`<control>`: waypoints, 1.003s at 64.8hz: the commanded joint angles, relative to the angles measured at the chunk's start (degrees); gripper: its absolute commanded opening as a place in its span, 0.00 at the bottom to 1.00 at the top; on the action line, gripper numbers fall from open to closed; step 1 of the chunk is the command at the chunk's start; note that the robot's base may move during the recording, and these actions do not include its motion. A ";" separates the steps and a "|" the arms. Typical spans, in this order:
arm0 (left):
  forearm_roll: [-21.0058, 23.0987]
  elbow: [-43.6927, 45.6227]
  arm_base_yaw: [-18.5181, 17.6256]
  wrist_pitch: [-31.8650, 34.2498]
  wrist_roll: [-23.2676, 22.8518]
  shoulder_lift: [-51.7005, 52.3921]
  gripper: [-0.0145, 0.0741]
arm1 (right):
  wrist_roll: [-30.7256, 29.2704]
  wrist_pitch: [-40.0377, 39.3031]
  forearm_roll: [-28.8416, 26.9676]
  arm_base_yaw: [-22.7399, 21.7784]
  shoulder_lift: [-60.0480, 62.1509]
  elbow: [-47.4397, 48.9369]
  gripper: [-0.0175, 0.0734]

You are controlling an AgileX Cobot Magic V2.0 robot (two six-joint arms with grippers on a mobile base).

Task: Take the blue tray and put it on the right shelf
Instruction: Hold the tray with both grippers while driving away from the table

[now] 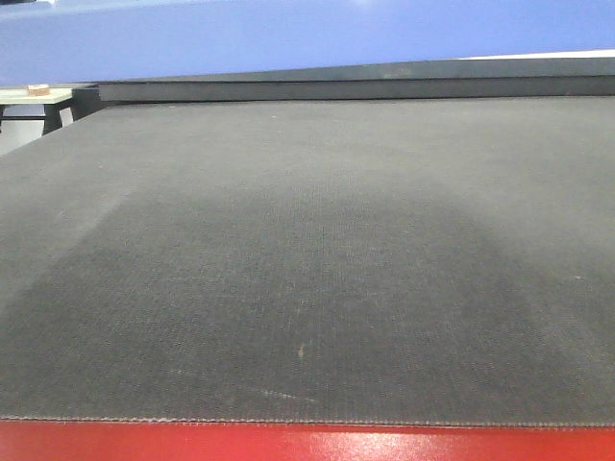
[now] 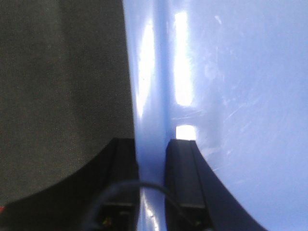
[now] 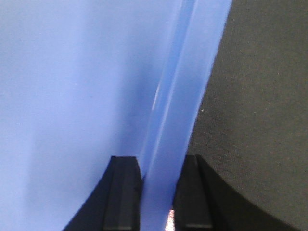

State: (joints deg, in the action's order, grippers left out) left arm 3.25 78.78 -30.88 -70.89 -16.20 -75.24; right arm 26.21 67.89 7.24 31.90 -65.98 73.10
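Left gripper point(image 2: 151, 147) has its fingers point(image 2: 182, 163) clamped on the blue tray point(image 2: 240, 96) rim, dark bench point(image 2: 62, 72) showing off to the side; right gripper point(image 3: 161, 166) same deal on the opposite rim, fingers pinched tight; front view, the tray spans the top of frame above the bench's far edge, and I can't tell if it's touching.

Soft focus, white glare streaks — blue tray point(image 2: 231, 96)
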 commanded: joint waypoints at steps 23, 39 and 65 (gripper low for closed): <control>-0.20 1.38 -0.68 -5.84 1.69 1.78 0.11 | -1.71 -4.39 1.52 0.15 1.32 1.79 0.25; 0.21 1.38 -0.68 -5.84 1.69 1.78 0.11 | -1.71 -4.39 1.52 0.15 1.32 1.79 0.25; 2.66 1.38 -0.68 -5.84 1.69 1.78 0.11 | -1.71 -4.39 1.52 0.15 1.32 1.79 0.25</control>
State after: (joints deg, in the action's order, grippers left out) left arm 4.52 78.77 -30.88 -70.89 -16.20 -75.10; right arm 26.21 67.79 7.70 31.90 -65.98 73.10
